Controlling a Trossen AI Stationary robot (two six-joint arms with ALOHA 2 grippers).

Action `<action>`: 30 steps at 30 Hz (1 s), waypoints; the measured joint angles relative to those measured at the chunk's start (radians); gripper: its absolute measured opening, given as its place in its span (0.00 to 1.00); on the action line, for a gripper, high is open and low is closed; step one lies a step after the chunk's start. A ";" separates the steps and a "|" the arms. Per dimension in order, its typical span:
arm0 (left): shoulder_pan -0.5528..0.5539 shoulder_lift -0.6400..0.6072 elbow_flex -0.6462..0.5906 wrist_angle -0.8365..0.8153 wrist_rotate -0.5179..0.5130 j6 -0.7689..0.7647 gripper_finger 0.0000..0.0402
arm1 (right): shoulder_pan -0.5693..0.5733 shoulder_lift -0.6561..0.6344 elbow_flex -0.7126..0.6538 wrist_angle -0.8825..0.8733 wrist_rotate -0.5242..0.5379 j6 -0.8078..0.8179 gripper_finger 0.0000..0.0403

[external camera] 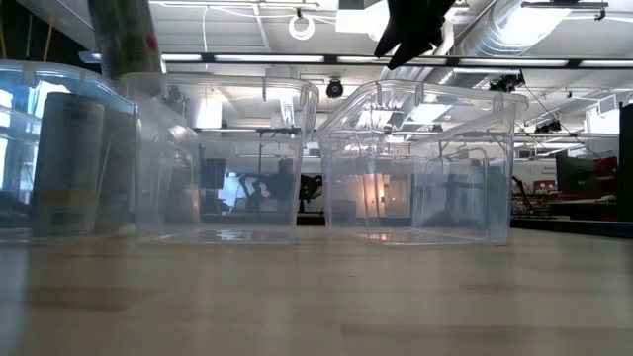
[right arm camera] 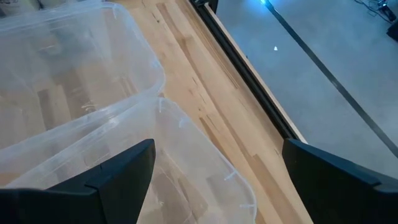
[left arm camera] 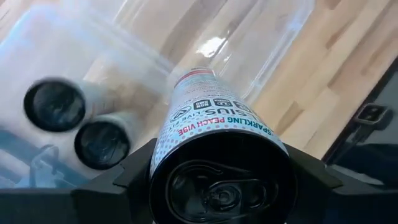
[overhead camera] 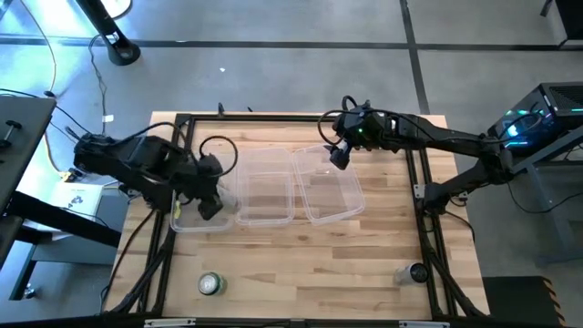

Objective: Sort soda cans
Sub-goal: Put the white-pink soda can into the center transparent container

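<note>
The left gripper [overhead camera: 211, 202] holds a pale silver-white can [left arm camera: 214, 134] over the left tub [overhead camera: 187, 221], where two cans [left arm camera: 78, 121] already sit. A green can [overhead camera: 211, 284] and a black can [overhead camera: 417, 272] stand near the table's front edge. The right gripper [overhead camera: 339, 157] hangs wide open over the right tub [overhead camera: 351, 196].

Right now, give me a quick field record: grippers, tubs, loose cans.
left gripper: shut on a pale can, held over the left tub
left tub contents: two cans standing inside
middle tub: no cans seen
right tub: no cans seen
right gripper: open, above the right tub
loose cans: green can, dark can, near table edge
</note>
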 joint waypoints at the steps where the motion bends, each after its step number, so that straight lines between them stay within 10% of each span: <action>1: 0.006 0.000 0.019 0.014 -0.011 0.003 0.59 | 0.000 0.000 0.000 -0.002 0.000 0.000 0.86; 30: 0.061 -0.063 0.116 -0.016 -0.160 -0.060 0.59 | 0.000 0.000 0.000 -0.016 -0.001 -0.005 0.86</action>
